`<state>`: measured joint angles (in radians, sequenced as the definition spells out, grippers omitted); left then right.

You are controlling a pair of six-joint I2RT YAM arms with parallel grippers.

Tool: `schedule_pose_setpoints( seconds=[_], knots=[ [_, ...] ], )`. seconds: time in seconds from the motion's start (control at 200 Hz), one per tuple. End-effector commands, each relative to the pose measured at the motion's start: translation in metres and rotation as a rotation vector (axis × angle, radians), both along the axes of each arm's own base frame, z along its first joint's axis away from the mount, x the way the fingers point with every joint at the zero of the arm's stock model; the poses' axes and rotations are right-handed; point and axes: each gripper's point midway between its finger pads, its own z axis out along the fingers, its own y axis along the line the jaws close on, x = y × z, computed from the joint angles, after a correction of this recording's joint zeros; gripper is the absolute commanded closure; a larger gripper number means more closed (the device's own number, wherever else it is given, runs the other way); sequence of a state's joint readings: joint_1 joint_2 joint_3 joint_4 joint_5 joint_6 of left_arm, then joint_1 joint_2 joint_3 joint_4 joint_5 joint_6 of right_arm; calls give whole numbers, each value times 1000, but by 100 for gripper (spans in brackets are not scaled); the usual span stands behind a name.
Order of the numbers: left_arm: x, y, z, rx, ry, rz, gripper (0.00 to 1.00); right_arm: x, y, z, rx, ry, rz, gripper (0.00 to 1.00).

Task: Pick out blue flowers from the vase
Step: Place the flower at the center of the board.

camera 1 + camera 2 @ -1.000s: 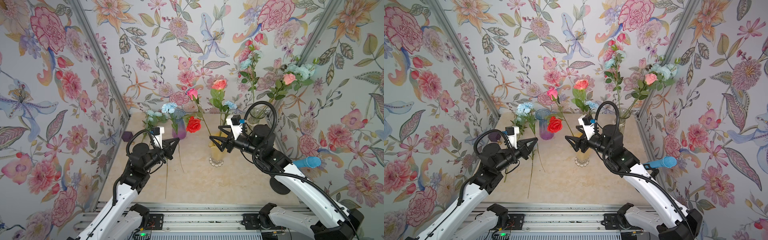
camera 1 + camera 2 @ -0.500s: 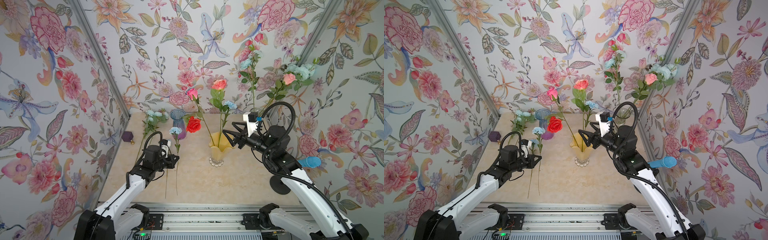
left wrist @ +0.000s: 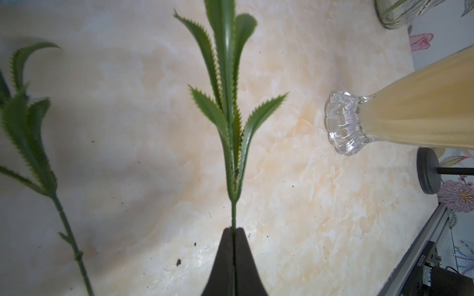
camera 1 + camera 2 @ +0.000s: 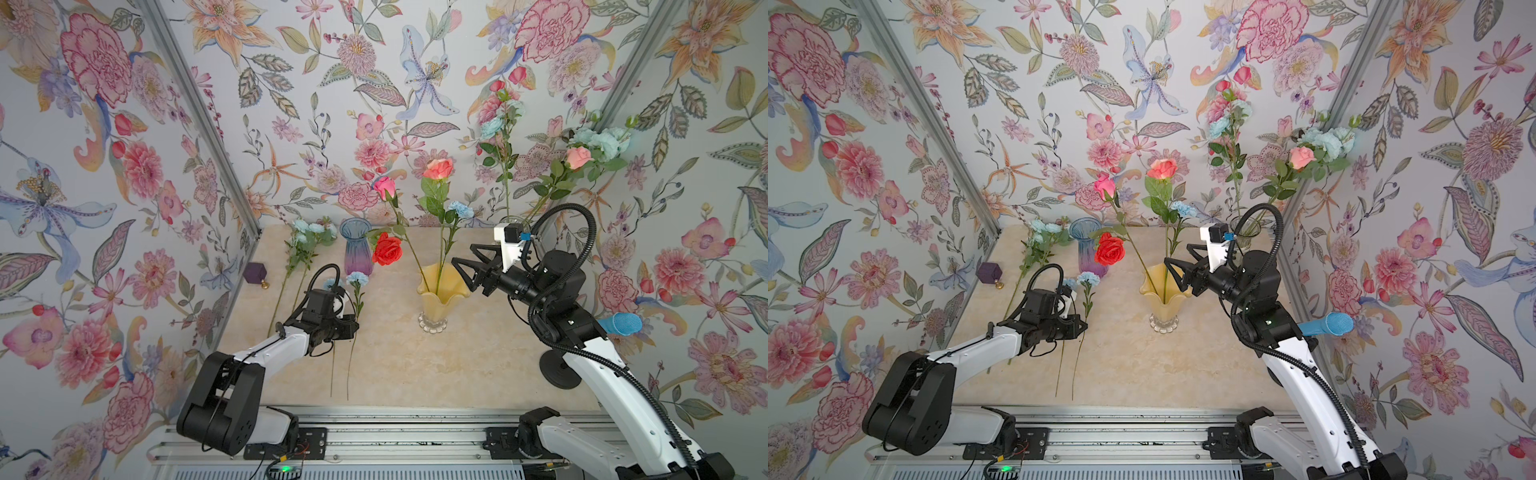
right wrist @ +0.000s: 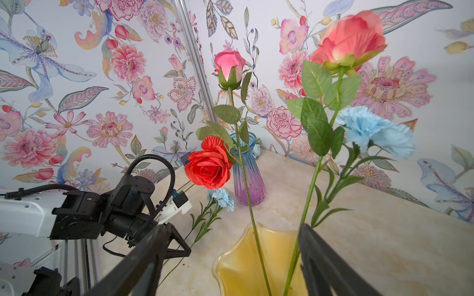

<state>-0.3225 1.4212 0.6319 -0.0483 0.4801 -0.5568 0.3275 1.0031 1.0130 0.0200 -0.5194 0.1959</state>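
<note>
Cream marbled tabletop (image 4: 478, 374) under yellow vase (image 4: 441, 297), purple vase (image 4: 356, 254), loose blue flowers (image 4: 300, 225), dark stand base (image 4: 559, 370).

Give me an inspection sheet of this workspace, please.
Surface: marble table, dirt specks.
Job's things: blue flower stands in yellow vase; held flower low over table; second stem and leafy spray lie beside it.
Clutter: roses in yellow vase; purple vase; clear vase of mixed flowers; microphone; purple block.
Grippers: left gripper shut on held flower's stem; right gripper open by yellow vase's rim.
Cables: black hose loops over each wrist.
Surroundings: floral walls on three sides; rail in front.
</note>
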Motion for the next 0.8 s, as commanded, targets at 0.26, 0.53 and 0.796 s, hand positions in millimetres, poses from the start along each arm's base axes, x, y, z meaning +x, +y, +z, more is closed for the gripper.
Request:
schedule_pose_setpoints(
  seconds=[0.26, 0.53, 0.796],
  knots=[
    [28, 18, -15, 58, -13, 62, 100, 2, -7, -3, 25, 22, 7, 18],
    [34, 21, -18, 62, -1, 68, 83, 4, -8, -4, 34, 30, 9, 19],
    [34, 24, -15, 66, -12, 85, 71, 6, -12, -6, 37, 36, -2, 18]
  ],
)
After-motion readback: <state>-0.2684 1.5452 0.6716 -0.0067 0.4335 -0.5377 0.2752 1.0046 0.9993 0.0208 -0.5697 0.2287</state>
